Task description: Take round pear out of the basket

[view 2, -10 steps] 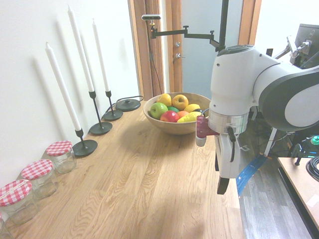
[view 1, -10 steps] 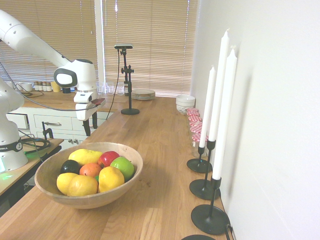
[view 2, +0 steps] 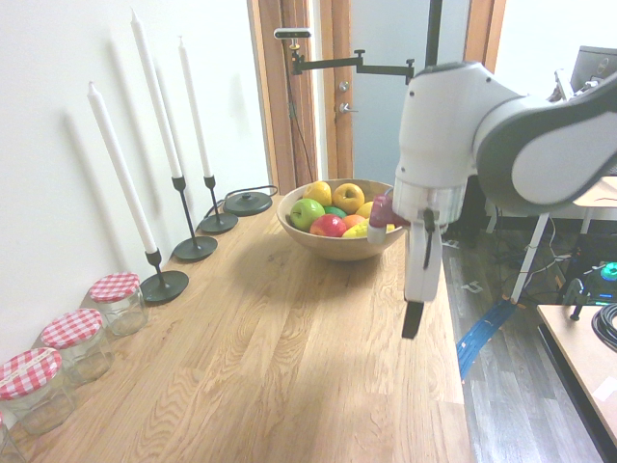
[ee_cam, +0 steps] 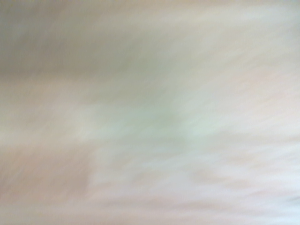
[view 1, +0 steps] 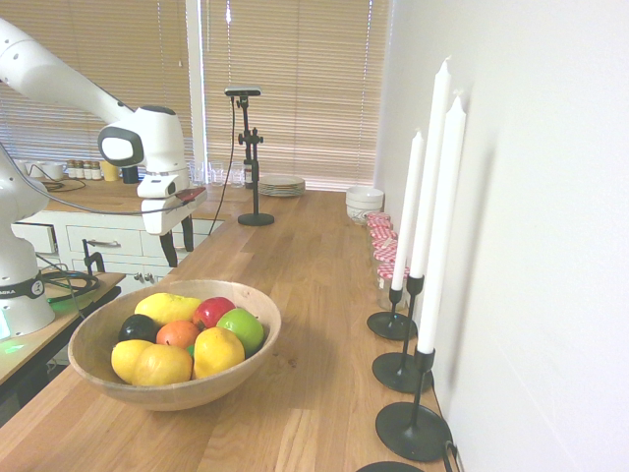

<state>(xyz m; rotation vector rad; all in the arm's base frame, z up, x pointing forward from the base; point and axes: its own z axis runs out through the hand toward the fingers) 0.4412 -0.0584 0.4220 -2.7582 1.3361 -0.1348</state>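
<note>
The gripper (view 1: pixel 178 246) is hovering beyond the basket (view 1: pixel 175 395), its jaws standing wide open, while the round pear (view 1: pixel 162 365) is lying among other fruit (view 1: pixel 180 334) inside.

A home kitchen: white drawers (view 1: pixel 103 242) at ten o'clock, stacked plates (view 1: pixel 282 185) at twelve, fruit bowl (view 1: pixel 175 344) at seven.

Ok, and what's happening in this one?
The robot arm is handling nothing at this moment: its pincer hangs open and empty, off to the side of the basket. The round pear sits in the basket among the other fruit, so it has yet to be taken out. The wrist view is too blurred to add anything.
</note>
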